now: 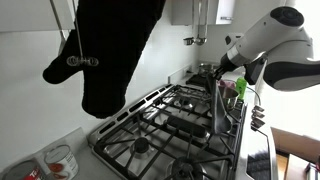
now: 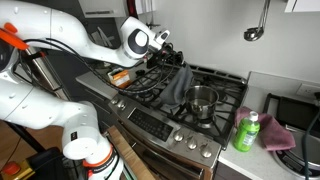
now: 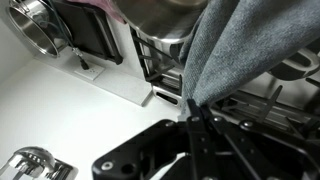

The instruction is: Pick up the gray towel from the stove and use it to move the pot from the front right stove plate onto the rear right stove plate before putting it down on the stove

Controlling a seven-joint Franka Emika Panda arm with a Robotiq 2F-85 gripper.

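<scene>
My gripper (image 2: 181, 63) is shut on the gray towel (image 2: 177, 88), which hangs from it over the stove (image 2: 150, 85), just beside the steel pot (image 2: 202, 101). The pot stands on a burner at the stove's near right corner in that exterior view. In the wrist view the fingers (image 3: 190, 112) pinch the towel's edge (image 3: 240, 45), and the pot's shiny wall (image 3: 165, 22) is right behind the cloth. In an exterior view the towel (image 1: 222, 105) hangs dark below the arm (image 1: 262, 45); the pot shows just beside it.
A black oven mitt (image 1: 110, 45) hangs in front of one exterior camera. A green bottle (image 2: 247, 131) and a pink cloth (image 2: 281, 135) sit on the counter beside the stove. Black grates (image 1: 165, 120) cover the burners. A ladle (image 2: 254, 32) hangs on the wall.
</scene>
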